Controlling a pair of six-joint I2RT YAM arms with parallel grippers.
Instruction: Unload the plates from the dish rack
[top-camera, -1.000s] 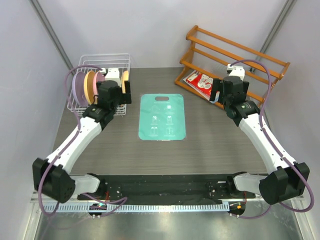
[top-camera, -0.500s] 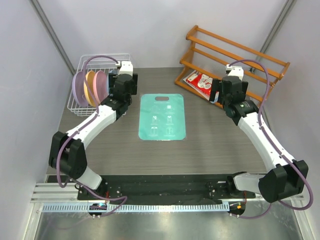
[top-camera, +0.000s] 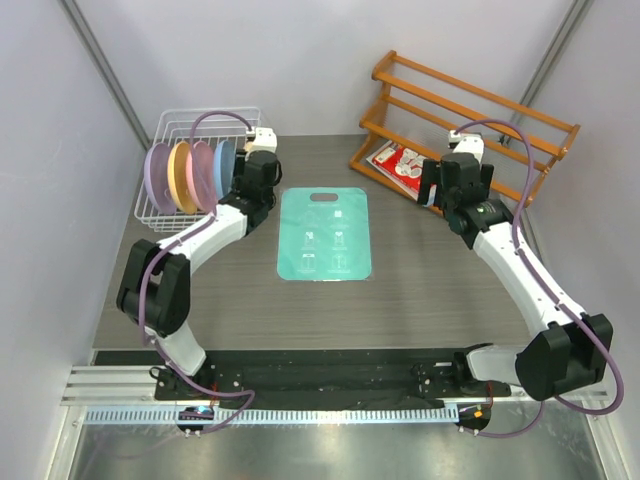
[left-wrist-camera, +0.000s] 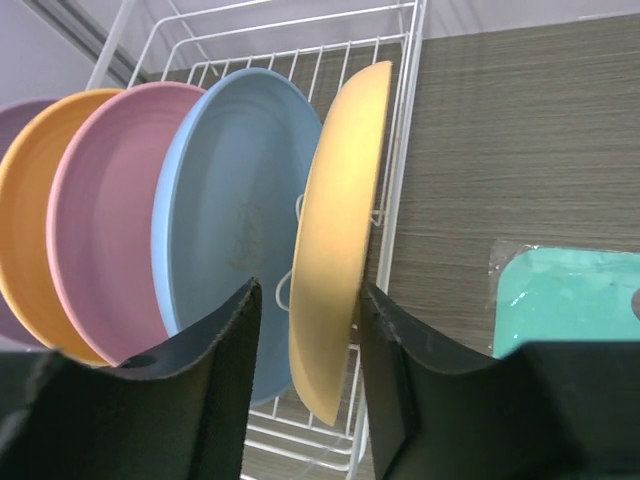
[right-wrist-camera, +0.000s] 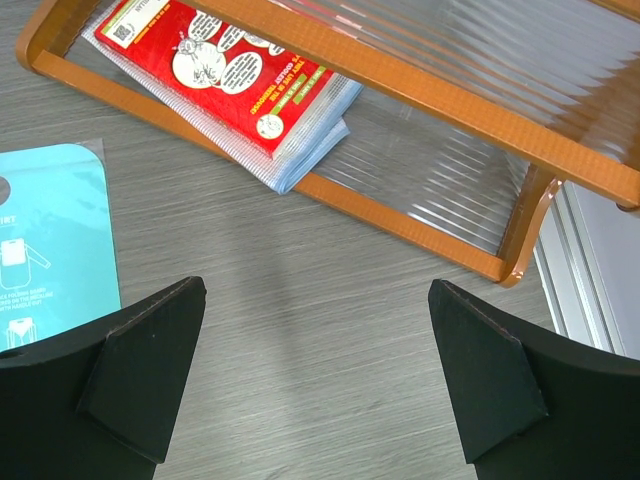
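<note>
The white wire dish rack (top-camera: 205, 118) stands at the back left with plates on edge: lilac (top-camera: 157, 175), orange (top-camera: 181, 176), pink (top-camera: 203, 170) and blue (top-camera: 224, 168). In the left wrist view the rack's wires (left-wrist-camera: 405, 150) hold a yellow-orange plate (left-wrist-camera: 340, 230) at the right end, beside the blue (left-wrist-camera: 235, 220), pink (left-wrist-camera: 110, 240) and orange (left-wrist-camera: 25, 230) plates. My left gripper (left-wrist-camera: 305, 340) (top-camera: 255, 175) is open, its jaws straddling the yellow-orange plate's lower rim with a gap on the left side. My right gripper (right-wrist-camera: 315, 380) (top-camera: 436, 190) is open and empty over the table.
A teal mat (top-camera: 325, 232) lies mid-table; its corner shows in the left wrist view (left-wrist-camera: 570, 300). An orange-brown wooden rack (top-camera: 460, 110) stands at the back right with a red printed packet (right-wrist-camera: 225, 70) on its bottom shelf, just ahead of my right gripper.
My left arm has shifted a little at the rack's right end, and its jaws now straddle the yellow-orange plate. The right arm has not moved.
</note>
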